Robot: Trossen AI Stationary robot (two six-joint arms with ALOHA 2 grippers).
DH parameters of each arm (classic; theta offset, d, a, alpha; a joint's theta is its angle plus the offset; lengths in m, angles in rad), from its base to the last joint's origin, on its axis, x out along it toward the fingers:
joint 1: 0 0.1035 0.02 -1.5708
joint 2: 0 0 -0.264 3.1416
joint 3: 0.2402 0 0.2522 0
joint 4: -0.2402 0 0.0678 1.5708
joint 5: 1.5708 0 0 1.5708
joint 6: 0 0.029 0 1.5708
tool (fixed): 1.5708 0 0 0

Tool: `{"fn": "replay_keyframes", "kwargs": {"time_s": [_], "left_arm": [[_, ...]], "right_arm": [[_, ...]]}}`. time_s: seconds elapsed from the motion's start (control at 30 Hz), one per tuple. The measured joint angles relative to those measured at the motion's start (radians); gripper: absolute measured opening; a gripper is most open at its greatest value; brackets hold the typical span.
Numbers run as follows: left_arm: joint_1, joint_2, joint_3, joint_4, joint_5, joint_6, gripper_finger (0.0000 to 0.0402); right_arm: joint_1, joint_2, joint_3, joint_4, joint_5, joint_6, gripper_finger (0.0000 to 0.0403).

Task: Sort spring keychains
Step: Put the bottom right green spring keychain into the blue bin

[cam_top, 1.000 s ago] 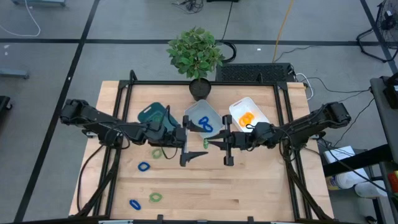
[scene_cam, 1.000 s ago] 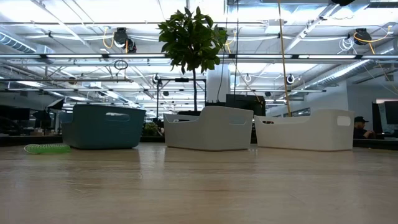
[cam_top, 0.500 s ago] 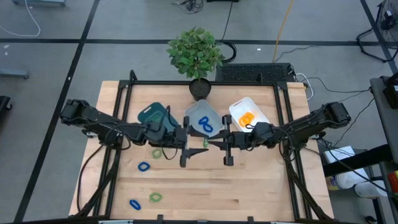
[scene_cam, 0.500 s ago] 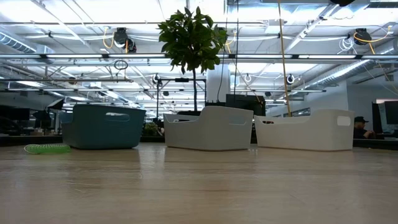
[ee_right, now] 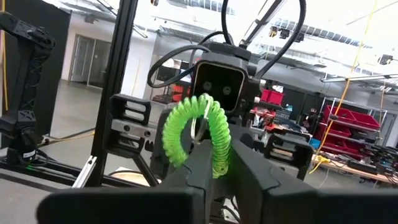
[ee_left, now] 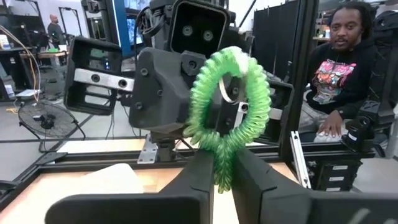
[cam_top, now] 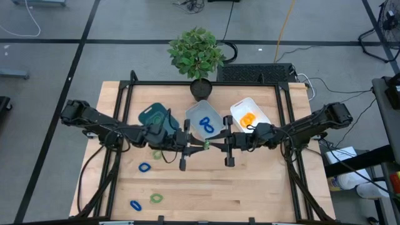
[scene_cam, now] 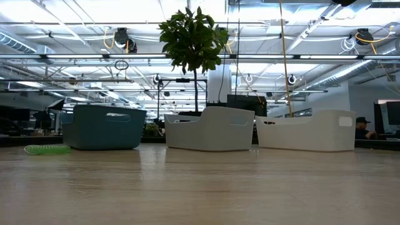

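Keychains are partly sorted: blue ones [cam_top: 206,125] lie in the grey-blue bin [cam_top: 201,112] and orange ones [cam_top: 247,119] in the white bin [cam_top: 242,107], while blue and green strays remain on the table [cam_top: 250,194]. Over the table's middle, the left gripper [cam_top: 194,147] and right gripper [cam_top: 212,146] meet tip to tip, both pinched on one green keychain [ee_left: 227,106], likely a handover toward the teal bin [cam_top: 152,114].

Green spring keychain [ee_left: 229,118] upright, pinched midair, others [cam_top: 144,167] seemingly scattered on table

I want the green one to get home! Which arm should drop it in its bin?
Left. The left end effector and right end effector both pinch the green keychain mid-table, but the teal bin, holding a green one, lies beside the left arm.
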Motion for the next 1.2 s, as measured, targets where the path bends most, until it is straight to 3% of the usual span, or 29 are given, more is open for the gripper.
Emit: {"fn": "replay_keyframes", "kwargs": {"time_s": [0.23,0.4,0.6,0.8,1.2], "left_arm": [[-0.025,-0.038,-0.001,-0.007,-0.01,0.023,0.003],[-0.033,-0.092,0.002,-0.016,-0.013,0.033,0.003],[-0.034,-0.178,0.0,-0.188,-0.054,0.018,0.003],[-0.042,-0.272,0.001,-0.342,-0.059,-0.034,0.003],[-0.024,-0.426,0.001,-0.71,-0.1,-0.158,0.003]], "right_arm": [[0.0,-0.002,0.0,-0.016,0.0,0.009,0.0084],[0.0,0.002,-0.002,-0.06,0.001,0.048,0.0138],[0.006,-0.066,-0.022,-0.184,-0.003,0.109,0.0221],[0.015,-0.221,-0.163,-0.15,-0.004,0.121,0.0284],[0.015,-0.522,-0.485,-0.13,-0.001,0.198,0.0298]]}}
